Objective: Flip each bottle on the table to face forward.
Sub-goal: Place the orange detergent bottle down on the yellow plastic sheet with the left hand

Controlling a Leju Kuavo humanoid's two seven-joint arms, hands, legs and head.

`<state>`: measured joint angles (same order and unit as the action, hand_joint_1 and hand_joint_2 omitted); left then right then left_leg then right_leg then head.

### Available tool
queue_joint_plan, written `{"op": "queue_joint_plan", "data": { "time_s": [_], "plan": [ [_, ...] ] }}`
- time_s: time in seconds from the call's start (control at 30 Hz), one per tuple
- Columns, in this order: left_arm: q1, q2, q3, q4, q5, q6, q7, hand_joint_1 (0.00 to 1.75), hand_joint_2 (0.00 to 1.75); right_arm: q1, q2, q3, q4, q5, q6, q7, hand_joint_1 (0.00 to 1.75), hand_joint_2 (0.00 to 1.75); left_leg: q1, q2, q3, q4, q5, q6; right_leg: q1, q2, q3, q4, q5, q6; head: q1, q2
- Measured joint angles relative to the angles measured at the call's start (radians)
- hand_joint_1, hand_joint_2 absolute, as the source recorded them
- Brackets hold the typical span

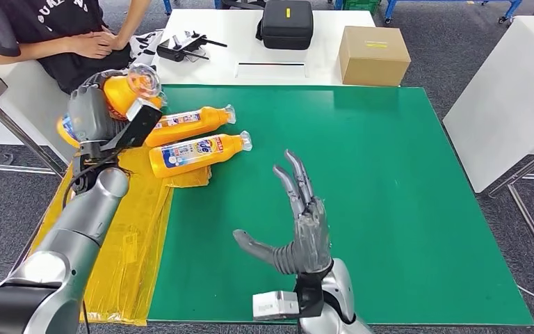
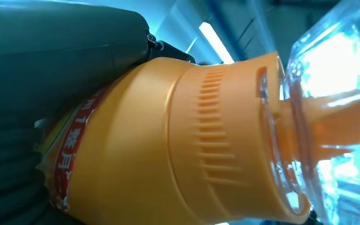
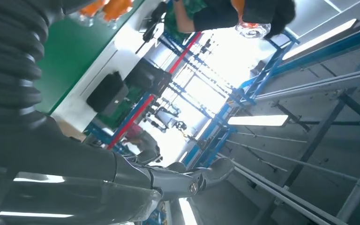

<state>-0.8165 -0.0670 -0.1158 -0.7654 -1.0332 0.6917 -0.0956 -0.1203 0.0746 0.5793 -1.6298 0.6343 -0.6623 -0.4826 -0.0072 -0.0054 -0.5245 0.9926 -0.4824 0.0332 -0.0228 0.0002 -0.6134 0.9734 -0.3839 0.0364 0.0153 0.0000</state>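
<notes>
The left hand [image 1: 94,111] is raised above the table's left edge, wrapped around an orange bottle [image 1: 128,89]; its fingers are mostly hidden, so the grip looks closed. Two more orange bottles [image 1: 198,152] lie side by side on the green mat [image 1: 389,209]. The right hand [image 1: 299,233] hovers empty, fingers spread.

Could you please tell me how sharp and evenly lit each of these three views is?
Head view: even light, crisp on the green mat, two lying bottles and right hand. Left wrist view: the held bottle is very close and slightly soft, glare washing out its clear cap. Right wrist view: backlit by ceiling lights, fingers dark.
</notes>
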Motion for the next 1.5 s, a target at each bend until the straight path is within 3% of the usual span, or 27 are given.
{"op": "queue_joint_plan", "data": {
  "time_s": [0.17, 0.33, 0.53, 0.83, 0.9, 0.97, 1.03, 1.5],
  "plan": [
    [-0.001, 0.007, 0.075, -0.01, -0.33, 0.003, 0.095, 1.75, 1.75, 0.091, -0.054, -0.005, -0.064, 0.045, -0.022, 0.016, 0.0, 1.75, 0.0, 0.001, 0.0, 0.0, 0.0, 0.0, 0.0, 0.0, 0.0, 0.0, 0.0, 0.0, 0.0, 0.0],
    [-0.008, 0.02, 0.112, 0.003, -0.482, 0.003, 0.176, 1.75, 1.75, 0.173, -0.087, -0.027, -0.106, 0.063, -0.03, 0.014, 0.0, 1.75, 0.0, 0.001, 0.0, 0.0, 0.0, 0.0, 0.0, 0.001, 0.0, 0.0, 0.0, 0.0, 0.0, 0.0],
    [-0.056, 0.021, 0.103, 0.13, -0.517, -0.013, 0.246, 1.75, 1.75, 0.219, -0.098, -0.053, -0.143, 0.099, -0.028, 0.024, 0.0, 1.75, -0.001, 0.001, 0.001, 0.0, 0.0, 0.0, 0.001, 0.001, 0.0, 0.0, 0.0, 0.0, 0.0, 0.0],
    [-0.08, -0.017, 0.103, 0.278, -0.442, -0.075, 0.179, 1.74, 1.75, 0.239, -0.099, -0.081, -0.181, 0.139, -0.001, 0.055, 0.0, 1.75, -0.001, 0.001, 0.001, 0.0, 0.0, 0.0, 0.0, 0.001, 0.0, 0.0, 0.0, 0.0, 0.0, 0.0],
    [-0.081, -0.022, 0.103, 0.29, -0.44, -0.077, 0.176, 1.59, 1.75, 0.239, -0.099, -0.085, -0.184, 0.139, -0.001, 0.056, 0.0, 1.75, -0.001, 0.001, 0.001, 0.0, 0.0, 0.0, 0.0, 0.001, 0.0, 0.0, 0.0, 0.0, 0.0, 0.0],
    [-0.082, -0.026, 0.104, 0.299, -0.43, -0.089, 0.165, 0.73, 1.75, 0.239, -0.099, -0.088, -0.185, 0.139, 0.0, 0.057, 0.0, 1.75, -0.001, 0.001, 0.001, 0.0, 0.0, 0.0, 0.0, 0.001, 0.0, 0.0, 0.0, 0.0, 0.0, 0.0],
    [-0.084, -0.031, 0.108, 0.307, -0.408, -0.111, 0.143, 0.01, 1.75, 0.238, -0.099, -0.091, -0.186, 0.138, 0.004, 0.059, 0.0, 1.75, -0.001, 0.001, 0.0, 0.0, 0.0, 0.0, 0.0, 0.001, 0.0, 0.0, 0.0, 0.0, 0.0, 0.0],
    [-0.09, -0.072, 0.171, 0.324, -0.203, -0.213, -0.049, 0.0, 1.75, 0.206, -0.096, -0.117, -0.172, 0.067, 0.023, 0.041, 0.0, 1.75, -0.001, 0.001, 0.001, 0.0, 0.0, 0.0, 0.0, 0.0, 0.0, 0.0, 0.0, 0.0, 0.0, 0.0]
  ]
}}
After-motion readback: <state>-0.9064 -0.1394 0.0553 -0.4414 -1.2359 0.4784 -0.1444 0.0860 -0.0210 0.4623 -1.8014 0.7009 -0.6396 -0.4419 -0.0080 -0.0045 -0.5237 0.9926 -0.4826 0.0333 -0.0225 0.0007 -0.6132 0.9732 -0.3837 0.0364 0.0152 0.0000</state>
